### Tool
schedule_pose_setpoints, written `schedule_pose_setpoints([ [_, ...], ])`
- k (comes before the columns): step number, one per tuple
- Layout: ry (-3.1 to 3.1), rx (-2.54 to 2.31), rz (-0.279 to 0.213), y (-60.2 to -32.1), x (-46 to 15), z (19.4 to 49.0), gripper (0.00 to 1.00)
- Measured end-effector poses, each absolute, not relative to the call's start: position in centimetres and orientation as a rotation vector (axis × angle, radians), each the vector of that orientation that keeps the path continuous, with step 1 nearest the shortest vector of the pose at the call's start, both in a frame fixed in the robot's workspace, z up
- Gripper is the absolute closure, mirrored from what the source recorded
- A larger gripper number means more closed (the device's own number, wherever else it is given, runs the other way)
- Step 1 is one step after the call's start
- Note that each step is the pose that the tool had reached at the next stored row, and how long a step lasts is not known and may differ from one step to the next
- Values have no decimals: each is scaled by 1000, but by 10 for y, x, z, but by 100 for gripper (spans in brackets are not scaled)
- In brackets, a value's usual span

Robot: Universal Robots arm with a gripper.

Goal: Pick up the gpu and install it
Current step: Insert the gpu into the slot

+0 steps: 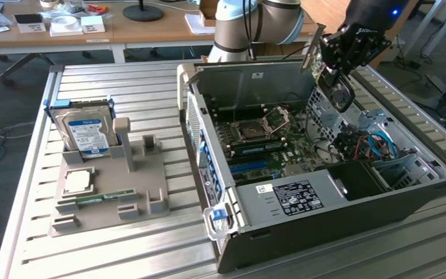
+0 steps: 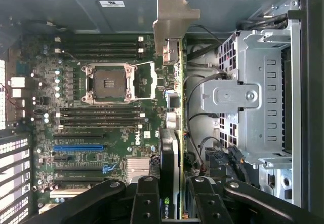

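Green along its thin edge and dark on its face, the gpu (image 2: 172, 148) hangs in the air over the open computer case (image 1: 324, 224). The black gripper (image 1: 339, 65) has its fingers (image 2: 147, 203) squeezed on the card, one on each side, so the card is held tight. The card stands on its edge, and its silver end plate (image 2: 172, 16) sticks out away from the gripper. It is up by the rim of the case. Below it, inside the case, lies the green board (image 2: 101, 133) with a square socket (image 2: 109, 82) and a blue slot (image 2: 78, 147). On the metal table (image 1: 130, 258), to the exterior view's left of the case, sits a grey holder (image 1: 107, 218). A hard drive (image 1: 87, 133) with a blue label stands up in it. A square chip (image 1: 78, 181) and a small memory stick (image 1: 103, 199) lie flat on it.
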State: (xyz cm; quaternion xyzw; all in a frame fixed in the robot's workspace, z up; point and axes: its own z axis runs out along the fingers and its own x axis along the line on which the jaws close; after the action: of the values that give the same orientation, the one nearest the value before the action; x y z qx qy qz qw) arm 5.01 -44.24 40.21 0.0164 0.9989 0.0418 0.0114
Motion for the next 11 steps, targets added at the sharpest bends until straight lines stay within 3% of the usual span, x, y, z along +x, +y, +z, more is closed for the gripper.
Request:
schedule_pose_setpoints([
  [11,3118,-128,132,-442,50,402,73],
])
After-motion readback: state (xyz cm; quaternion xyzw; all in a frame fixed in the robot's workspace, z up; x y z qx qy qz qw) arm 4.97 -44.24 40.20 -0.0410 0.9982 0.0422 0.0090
